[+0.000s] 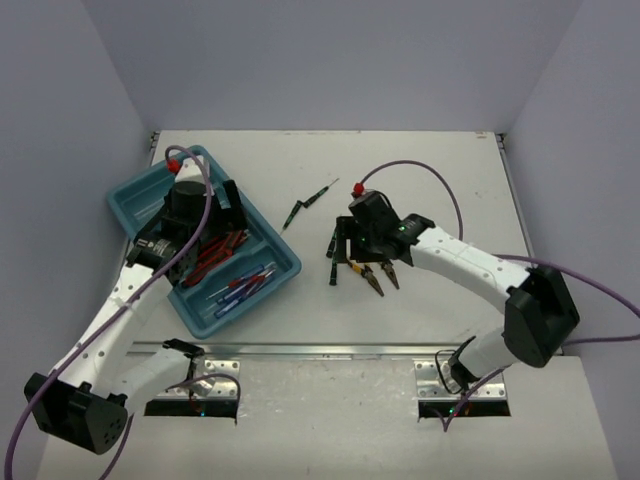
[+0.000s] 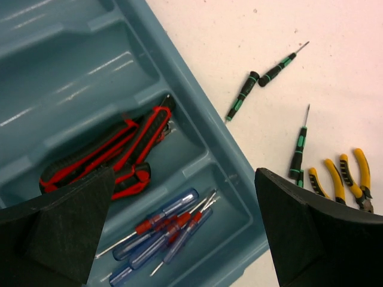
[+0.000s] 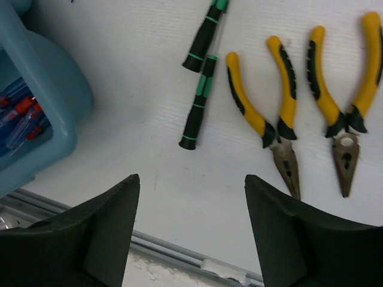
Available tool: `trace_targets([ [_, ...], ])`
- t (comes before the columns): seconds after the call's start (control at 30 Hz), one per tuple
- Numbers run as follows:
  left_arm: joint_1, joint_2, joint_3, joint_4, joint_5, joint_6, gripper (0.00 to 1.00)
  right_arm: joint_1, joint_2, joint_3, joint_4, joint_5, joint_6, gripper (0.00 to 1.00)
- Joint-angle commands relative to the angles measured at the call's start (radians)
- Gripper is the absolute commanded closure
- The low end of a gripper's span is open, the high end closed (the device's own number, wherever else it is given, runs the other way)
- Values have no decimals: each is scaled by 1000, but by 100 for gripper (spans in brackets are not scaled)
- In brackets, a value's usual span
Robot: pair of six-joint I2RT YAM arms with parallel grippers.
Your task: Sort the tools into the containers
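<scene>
The teal tray (image 1: 135,195) sits at the left of the counter (image 1: 450,180), with red cutters (image 2: 119,149) and blue screwdrivers (image 2: 161,230) lying in two neighbouring compartments. The left gripper (image 2: 182,230) hangs released over it, well apart from the loose tools. The right gripper (image 3: 191,221), jaws spread and empty, is nearer them. Two yellow pliers (image 3: 269,128) lie just to its right, handles away, noses toward the near edge, long axes across its closing line. Black-green screwdrivers (image 3: 197,107) lie beside them.

Red cutters (image 1: 215,250) and blue screwdrivers (image 1: 240,285) were seen inside the teal tray (image 1: 135,195), yellow pliers (image 1: 374,281) and thin screwdrivers (image 1: 314,196) out on the table (image 1: 450,170).
</scene>
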Motion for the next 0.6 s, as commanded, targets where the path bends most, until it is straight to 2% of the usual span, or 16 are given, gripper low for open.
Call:
trace_targets([
  [0.0, 8, -107, -50, 46, 52, -66, 0, 48, 159, 116, -65, 103, 82, 32],
  [0.07, 8, -135, -79, 50, 77, -45, 0, 76, 267, 168, -85, 118, 102, 39],
  [0.23, 8, -164, -131, 54, 85, -27, 0, 120, 413, 276, -121, 129, 113, 44],
  [0.43, 8, -182, -157, 73, 148, -12, 0, 125, 515, 338, -143, 147, 127, 49],
  [0.57, 8, -186, -166, 92, 195, -6, 0, 124, 587, 345, -129, 126, 133, 58],
])
